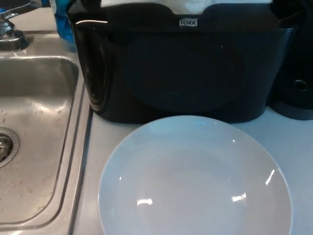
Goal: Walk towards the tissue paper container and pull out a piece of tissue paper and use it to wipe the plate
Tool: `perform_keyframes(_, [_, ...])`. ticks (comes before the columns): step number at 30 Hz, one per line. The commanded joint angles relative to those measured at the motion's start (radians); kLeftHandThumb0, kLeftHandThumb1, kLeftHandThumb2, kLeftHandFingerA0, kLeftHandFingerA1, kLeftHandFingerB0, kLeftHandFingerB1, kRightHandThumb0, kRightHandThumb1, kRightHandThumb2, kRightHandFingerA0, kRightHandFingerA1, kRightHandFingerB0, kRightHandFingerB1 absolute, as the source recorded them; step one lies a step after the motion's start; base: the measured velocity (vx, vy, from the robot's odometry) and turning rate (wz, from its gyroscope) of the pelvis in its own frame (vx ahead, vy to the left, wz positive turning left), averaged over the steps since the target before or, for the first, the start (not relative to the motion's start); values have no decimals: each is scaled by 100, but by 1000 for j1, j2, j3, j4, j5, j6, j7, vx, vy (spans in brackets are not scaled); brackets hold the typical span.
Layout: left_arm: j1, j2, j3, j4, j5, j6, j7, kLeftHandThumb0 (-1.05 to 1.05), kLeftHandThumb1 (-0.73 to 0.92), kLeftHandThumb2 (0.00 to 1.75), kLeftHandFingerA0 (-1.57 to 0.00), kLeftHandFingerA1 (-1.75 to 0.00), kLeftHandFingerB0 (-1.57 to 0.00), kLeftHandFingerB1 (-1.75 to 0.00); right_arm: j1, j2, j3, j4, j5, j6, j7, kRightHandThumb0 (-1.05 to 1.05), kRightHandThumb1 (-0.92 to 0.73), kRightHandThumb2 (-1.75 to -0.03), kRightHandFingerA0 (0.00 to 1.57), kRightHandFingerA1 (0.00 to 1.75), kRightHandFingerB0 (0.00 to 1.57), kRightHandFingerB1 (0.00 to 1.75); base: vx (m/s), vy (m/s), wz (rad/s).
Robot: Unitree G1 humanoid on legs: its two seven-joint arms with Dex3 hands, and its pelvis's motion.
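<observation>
Head view looks down on a pale worktop [288, 132] with a metal sink [34, 122] set into its left side. Little drops of water sit on the sink floor, and the round drain [4, 146] shows at the left edge. At the top left stands the base of a shiny tap [11, 29]. Just behind the sink's corner there is something blue [62, 22], but too little of it shows to tell what it is.

A big black tissue box [181, 63] stands at the back of the worktop, just beside the sink. It is wide, smooth and shiny. White tissue paper [188, 5] pokes out of the slot on top. A small white label near the top of the box reads "TORK" [188, 22].

A round white plate [195, 181] lies flat on the worktop right in front of the box. Its far rim sits very near the foot of the box. Bright spots of light shine on it. Its bottom edge runs out of the picture.

At the right edge sits a dark round thing [298, 93], close beside the box. It is too cut off to name.

Neither of the robot's hands shows, so I cannot tell how their fingers are or whether they hold anything.
</observation>
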Motion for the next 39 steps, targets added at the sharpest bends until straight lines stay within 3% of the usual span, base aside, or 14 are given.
perform_keyframes(1, [16,9,3,-3,5,-66,13,1,78,83,-80,-98,-67,-73,-53,-31,-70,70,83,-63,-129,-44,-80,-77,104,175,67,164,0,0,0])
perform_keyframes(7, [28,14,-4,-3,10,-64,9,-1,81,79,-78,-96,-64,-70,-69,-68,-105,85,99,-84,-147,-52,-89,-68,101,175,65,167,0,0,0])
perform_keyframes(8, [32,15,-8,-1,15,-69,11,-2,77,78,-77,-92,-66,-72,-81,-72,-123,91,112,-84,-165,-45,-73,-89,98,175,70,167,0,0,0])
perform_keyframes(12, [39,18,-14,2,21,-76,14,-2,77,78,-77,-92,-66,-72,-102,-79,-152,105,130,-89,-193,-45,-73,-89,98,175,70,167,0,0,0])
perform_keyframes(13, [44,18,-8,1,13,-70,6,2,79,81,-75,-91,-66,-71,-119,-91,-173,111,175,-108,-188,-41,-69,-103,96,175,67,171,0,0,0])
perform_keyframes(17, [45,18,-3,2,9,-67,4,2,78,78,-77,-93,-64,-71,-138,-100,-200,98,252,-124,-162,-30,-57,-103,95,175,70,159,0,0,0])
perform_keyframes(21, [44,20,0,6,8,-65,5,2,78,78,-77,-93,-64,-71,-153,-102,-228,67,340,-128,-122,-30,-57,-103,95,175,70,159,0,0,0])
perform_keyframes(22, [47,23,-10,4,19,-66,12,0,78,75,-78,-94,-64,-70,-162,-113,-250,50,487,-107,-27,-29,-52,-116,89,175,68,165,0,0,0])
perform_keyframes(26, [48,23,-12,4,19,-66,13,0,78,75,-78,-94,-64,-70,-162,-113,-255,45,512,-104,-6,-29,-52,-116,89,175,68,165,0,0,0])
perform_keyframes(27, [40,22,-11,6,18,-60,12,-4,78,71,-76,-91,-65,-69,-98,-39,-252,-77,781,23,96,-30,-38,-147,89,175,79,155,0,0,0])
perform_keyframes(31, [41,20,-8,3,13,-57,6,-3,81,74,-75,-92,-64,-69,49,31,-226,-299,1069,249,191,-29,-43,-137,96,171,84,152,0,0,0])
perform_keyframes(34, [41,20,-8,4,13,-59,5,-3,81,74,-75,-92,-64,-69,76,41,-222,-339,1098,286,196,-29,-43,-137,96,171,84,152,0,0,0])
perform_keyframes(35, [41,20,-5,4,10,-57,6,-2,78,75,-74,-95,-64,-71,189,40,-181,-438,1166,340,185,-25,-45,-140,109,175,86,153,0,0,0])
perform_keyframes(39, [39,25,-1,7,7,-52,5,-4,79,73,-77,-95,-65,-70,456,32,-60,-637,1245,406,158,-26,-45,-131,104,175,80,166,0,0,0])
